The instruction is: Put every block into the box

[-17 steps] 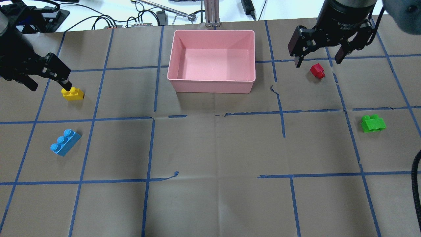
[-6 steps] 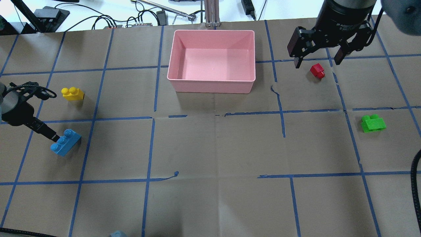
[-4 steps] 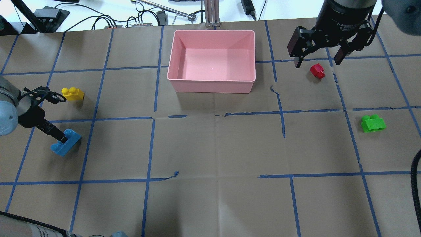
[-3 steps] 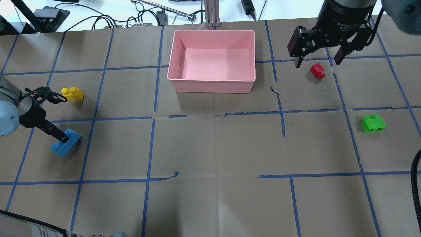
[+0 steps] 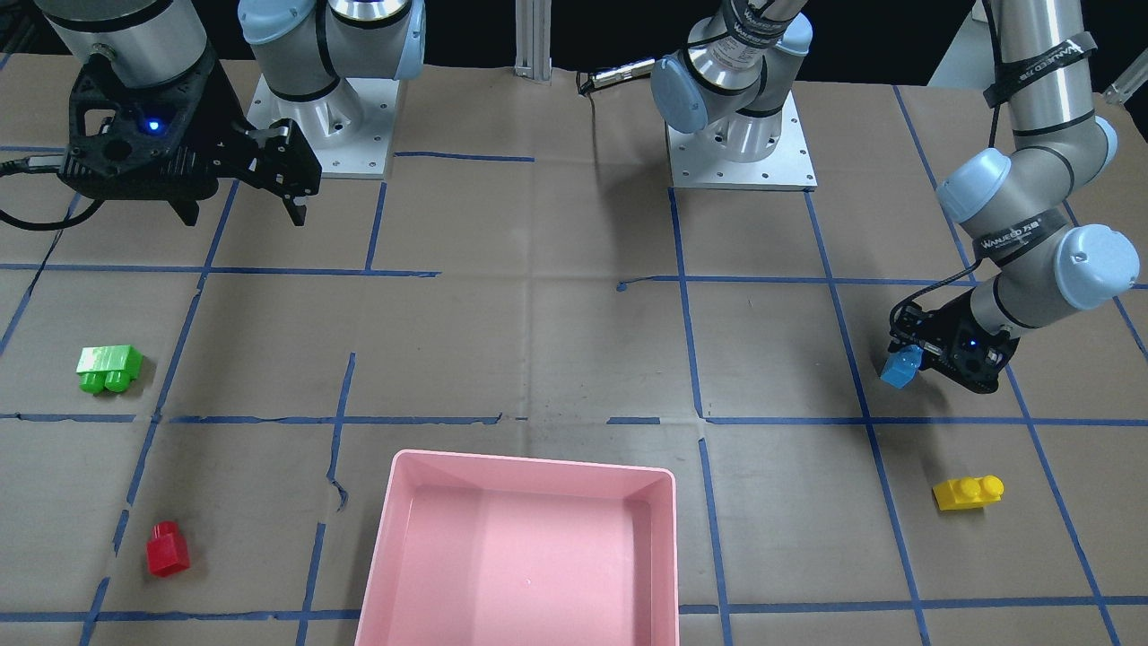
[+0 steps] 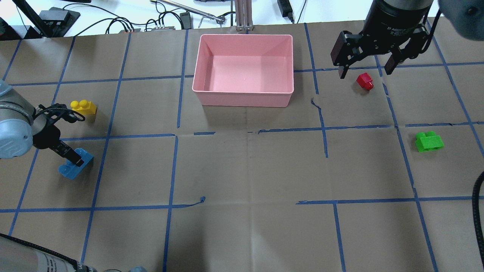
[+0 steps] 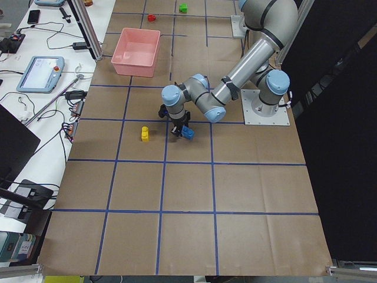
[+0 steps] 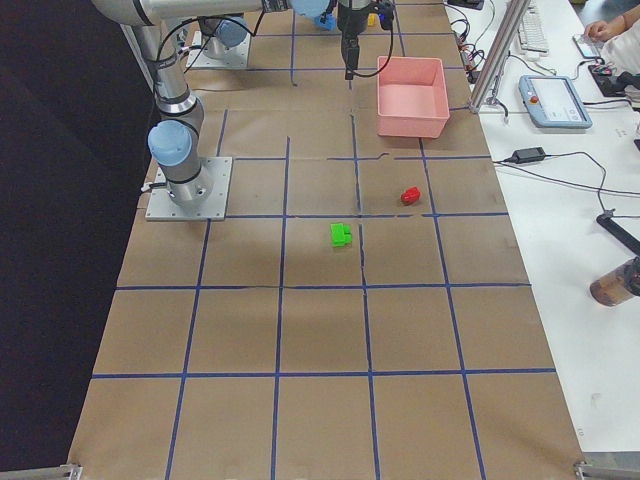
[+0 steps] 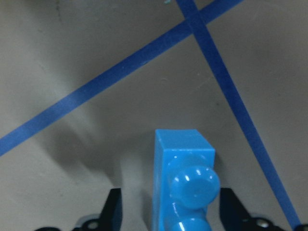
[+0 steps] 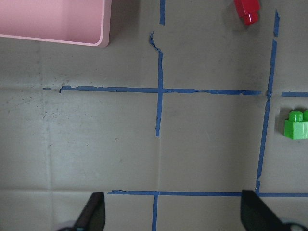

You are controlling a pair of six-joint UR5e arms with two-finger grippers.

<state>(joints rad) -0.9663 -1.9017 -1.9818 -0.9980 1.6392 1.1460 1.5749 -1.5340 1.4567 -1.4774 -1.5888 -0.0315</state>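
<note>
1. Desk [image 6: 245,170]: brown paper marked with a blue tape grid. It carries the box and all four bricks.
2. Box [image 6: 242,99]: pink, and it sits at the far middle of the desk. No brick is inside it, so none of the task is complete.
3. Left claw [image 6: 75,161]: it is well to the box's left and nearer the robot, low over the blue brick. The wrist view shows its jaws apart and straddling the brick, with a gap on each side.
4. Right claw [image 6: 365,70]: it is to the box's right, high above the desk and nearer the robot than the red brick. Its jaws are wide apart and hold nothing.
5. Blue brick [image 6: 68,172]: three studs, on the desk between the left jaws. It is not yet gripped.
6. Green brick [image 6: 428,141]: it lies well to the box's right and nearer the robot, untouched.
7. Yellow brick [image 6: 84,107]: it lies well to the box's left, between the box and the blue brick, untouched.
8. Red brick [image 6: 365,81]: it lies to the box's right, untouched.
9. Assessment: the step in hand appears to be the grasp of the blue brick. The next move calls for the left jaws to close squarely on the brick's long sides. The left arm should then lift the brick clear of the desk, carry it across to the box and release it above the floor of the box.
</note>
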